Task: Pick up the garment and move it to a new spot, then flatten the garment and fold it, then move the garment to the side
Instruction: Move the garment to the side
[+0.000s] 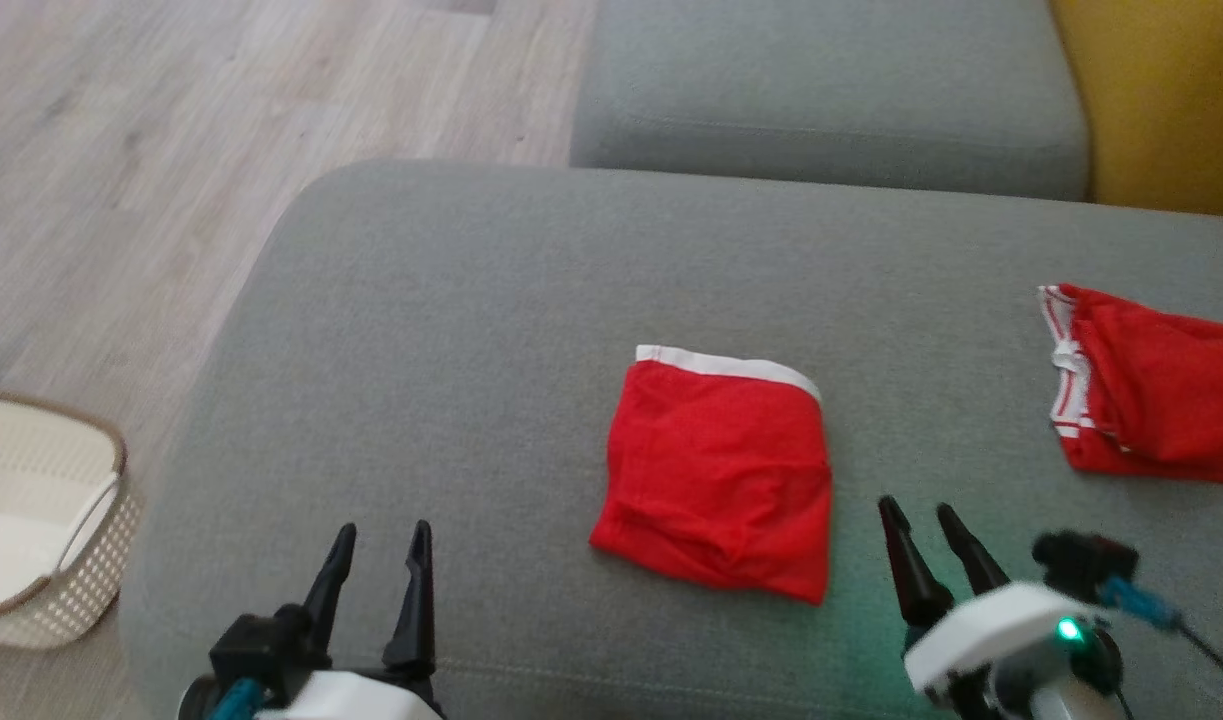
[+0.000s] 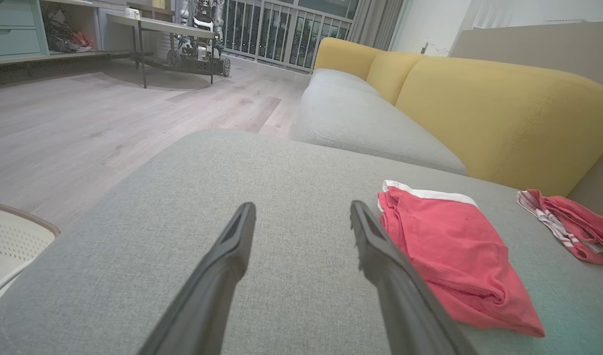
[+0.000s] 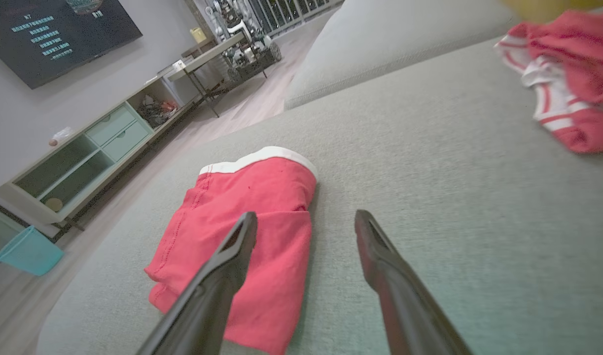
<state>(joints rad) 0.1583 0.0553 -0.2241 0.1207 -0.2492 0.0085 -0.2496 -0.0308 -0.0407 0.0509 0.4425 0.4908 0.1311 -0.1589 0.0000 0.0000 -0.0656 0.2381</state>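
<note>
While the folded garment (image 1: 716, 470) lies on the sofa (image 1: 451, 330), my left fingers (image 1: 414, 595) and right fingers (image 1: 906, 565) gape wide; empty.

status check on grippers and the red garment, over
Left gripper open, empty; right gripper open, empty. Folded red cloth garment with white waistband flat on grey cushion between them. Crumpled red striped garment right, apart.

The red shorts (image 1: 716, 480) (image 2: 449, 251) (image 3: 262, 192) lie folded into a compact, roughly square packet near the middle of the grey seat cushion (image 1: 451, 330). Their white waistband runs along the far edge, slanting slightly. The fabric rests flat in stacked layers, smooth across the top. It is wrinkled and thicker along the near edge, where the lower left corner bulges a little.
</note>
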